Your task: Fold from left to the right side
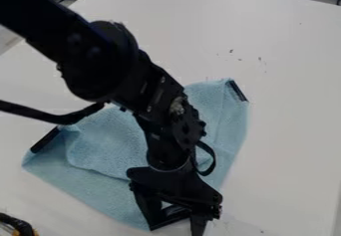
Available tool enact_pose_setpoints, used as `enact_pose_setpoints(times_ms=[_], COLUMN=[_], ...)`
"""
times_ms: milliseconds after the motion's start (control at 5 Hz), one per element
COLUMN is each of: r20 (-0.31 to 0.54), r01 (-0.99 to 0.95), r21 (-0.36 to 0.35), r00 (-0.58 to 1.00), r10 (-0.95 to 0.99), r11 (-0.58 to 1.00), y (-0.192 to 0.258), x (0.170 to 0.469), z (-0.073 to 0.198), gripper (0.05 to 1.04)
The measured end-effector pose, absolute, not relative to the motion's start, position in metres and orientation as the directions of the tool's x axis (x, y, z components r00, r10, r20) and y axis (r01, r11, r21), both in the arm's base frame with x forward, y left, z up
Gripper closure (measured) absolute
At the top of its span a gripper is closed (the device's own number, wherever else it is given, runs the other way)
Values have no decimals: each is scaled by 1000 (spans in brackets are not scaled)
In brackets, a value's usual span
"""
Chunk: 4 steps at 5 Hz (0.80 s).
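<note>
I have my arm (110, 63) coming in from the upper left of the frame and slanting down across the middle to the bottom, right of centre. The hand (176, 221) is at its low end, tilted downward over the lower tip of the blue cloth (106, 148). From this angle I can't tell how far open the hand is, nor whether it has hold of any of the fabric.

The cloth lies on the white bench (293, 110), from the left of the frame across the centre and a little to the right, with my arm hiding much of its middle. On the left part I can make out one layer lying over another, the upper one's edge curving down towards the arm. One dark strip (45, 140) sits along the cloth's left edge, and a second dark strip (236, 91) is at its upper right corner.

A black cable (40, 112) runs from the left edge of the frame to the arm. Down in the lower left corner I see a black object with a bit of yellow (21, 226). Small dark specks (259, 59) dot the bench above and right of the cloth.
</note>
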<state>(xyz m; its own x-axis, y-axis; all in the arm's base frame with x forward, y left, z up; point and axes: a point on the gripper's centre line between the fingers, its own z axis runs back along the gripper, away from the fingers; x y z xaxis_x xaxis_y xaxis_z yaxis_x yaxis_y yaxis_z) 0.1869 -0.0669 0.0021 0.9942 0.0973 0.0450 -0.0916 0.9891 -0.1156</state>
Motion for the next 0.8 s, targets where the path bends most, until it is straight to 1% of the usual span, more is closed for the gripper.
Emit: enact_pose_setpoints(times_ms=[200,600,800], r20=[38,71,75], r01=[-101,-82,-76], r21=[-132,-141,-138], r00=[994,993,993], r10=[107,93,87], r11=[986,987,988], y=[-67,-66,-66], x=[190,200,202], z=[1,-2,-2], gripper=[127,607,787])
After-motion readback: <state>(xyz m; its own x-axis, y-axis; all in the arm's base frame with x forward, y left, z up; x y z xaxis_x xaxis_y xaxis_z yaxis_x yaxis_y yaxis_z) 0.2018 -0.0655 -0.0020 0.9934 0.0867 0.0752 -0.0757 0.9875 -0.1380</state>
